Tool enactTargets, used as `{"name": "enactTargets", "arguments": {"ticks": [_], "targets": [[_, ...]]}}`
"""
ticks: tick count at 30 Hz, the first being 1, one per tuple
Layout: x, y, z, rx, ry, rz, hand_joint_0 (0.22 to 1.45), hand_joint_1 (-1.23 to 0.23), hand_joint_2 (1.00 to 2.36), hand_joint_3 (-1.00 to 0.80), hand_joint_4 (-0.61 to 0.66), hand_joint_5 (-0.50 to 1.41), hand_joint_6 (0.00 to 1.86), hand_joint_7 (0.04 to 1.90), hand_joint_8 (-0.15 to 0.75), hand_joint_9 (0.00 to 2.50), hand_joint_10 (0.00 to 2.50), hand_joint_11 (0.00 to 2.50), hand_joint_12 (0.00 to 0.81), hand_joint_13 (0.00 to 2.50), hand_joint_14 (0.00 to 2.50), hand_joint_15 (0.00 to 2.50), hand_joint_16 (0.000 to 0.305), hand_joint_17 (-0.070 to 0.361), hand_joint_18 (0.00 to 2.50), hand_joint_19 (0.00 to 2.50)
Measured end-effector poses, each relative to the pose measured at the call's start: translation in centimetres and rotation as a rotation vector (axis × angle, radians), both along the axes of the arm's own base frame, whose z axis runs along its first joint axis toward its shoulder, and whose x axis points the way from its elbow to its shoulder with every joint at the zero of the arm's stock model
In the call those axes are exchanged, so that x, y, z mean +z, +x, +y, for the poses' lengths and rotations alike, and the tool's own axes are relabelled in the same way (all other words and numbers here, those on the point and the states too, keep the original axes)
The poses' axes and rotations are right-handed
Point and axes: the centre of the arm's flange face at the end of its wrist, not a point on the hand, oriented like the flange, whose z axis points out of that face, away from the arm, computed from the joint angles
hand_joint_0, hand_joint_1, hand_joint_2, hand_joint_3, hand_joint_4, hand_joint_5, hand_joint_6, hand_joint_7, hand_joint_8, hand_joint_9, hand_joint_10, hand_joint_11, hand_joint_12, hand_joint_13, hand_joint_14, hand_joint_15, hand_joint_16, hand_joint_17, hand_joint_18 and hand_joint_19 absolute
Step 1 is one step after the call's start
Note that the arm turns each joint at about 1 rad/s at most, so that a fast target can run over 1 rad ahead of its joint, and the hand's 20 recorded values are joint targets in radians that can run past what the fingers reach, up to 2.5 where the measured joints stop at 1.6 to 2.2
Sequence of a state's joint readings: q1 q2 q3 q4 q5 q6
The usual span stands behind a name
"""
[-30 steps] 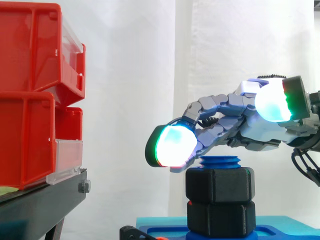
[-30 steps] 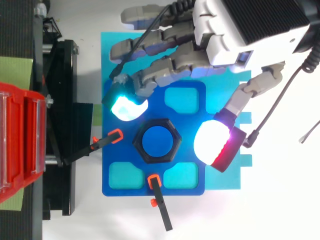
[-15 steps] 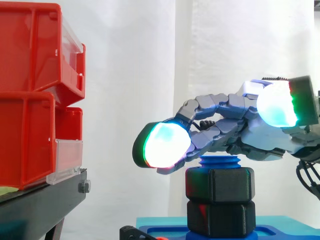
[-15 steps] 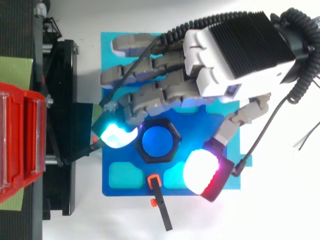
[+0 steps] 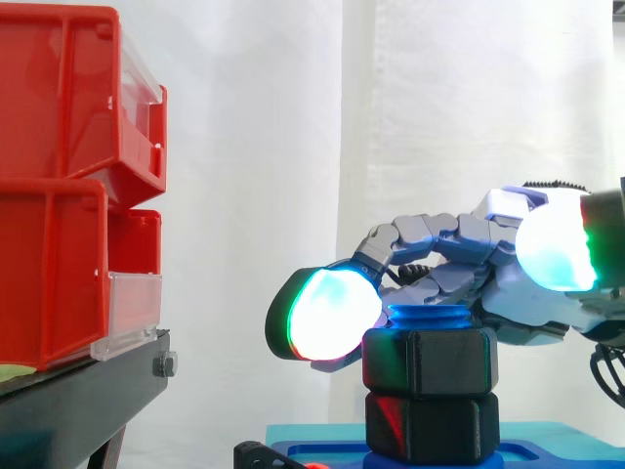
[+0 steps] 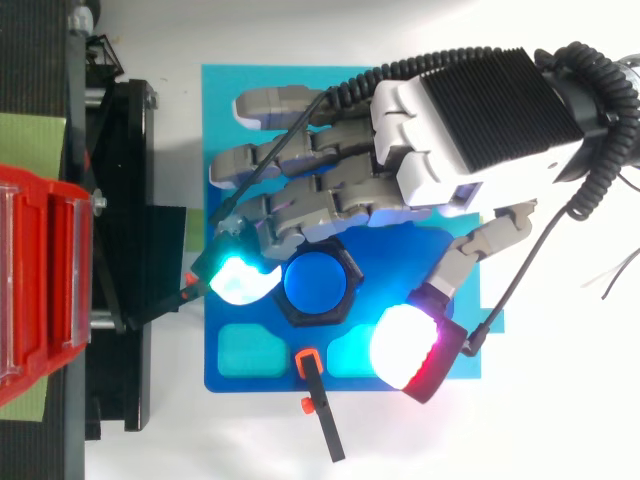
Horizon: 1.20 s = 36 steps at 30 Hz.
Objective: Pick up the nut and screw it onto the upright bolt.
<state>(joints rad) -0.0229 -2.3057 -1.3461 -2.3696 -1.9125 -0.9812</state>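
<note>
We note the hand [image 6: 470, 110] spread loose over the blue bolt [image 5: 428, 316], gripping nothing, one fingertip [image 5: 332, 315] just beside the black nut [image 5: 430, 360] seated on that bolt, thumb [image 6: 405, 345] apart; we judge a one-sided push may slip off without turning it.

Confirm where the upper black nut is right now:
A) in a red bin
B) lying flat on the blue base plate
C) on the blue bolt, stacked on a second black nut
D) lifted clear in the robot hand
C: the side view shows the upper nut on the blue bolt, resting on the lower nut, with thread showing above it.
</note>
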Motion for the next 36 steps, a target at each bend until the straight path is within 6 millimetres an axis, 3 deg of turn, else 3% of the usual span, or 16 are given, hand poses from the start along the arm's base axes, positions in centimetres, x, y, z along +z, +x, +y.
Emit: {"name": "enactTargets", "arguments": {"ticks": [27,36], "targets": [[-0.7,-0.2,-1.2,-0.020,-0.007,0.007,0.39,-0.30,1.00,-0.50,0.13,-0.18,0.50,0.67,0.257,0.52,0.00,0.00,0.383,0.18,0.00,0.00,0.052,0.117,0.00,0.00],[-1.0,-0.3,-1.4,-0.023,-0.010,0.018,0.39,-0.27,1.00,-0.50,0.18,-0.15,0.50,0.87,0.272,0.53,0.00,0.00,0.385,0.18,0.00,0.00,0.053,0.119,0.00,0.00]]}}
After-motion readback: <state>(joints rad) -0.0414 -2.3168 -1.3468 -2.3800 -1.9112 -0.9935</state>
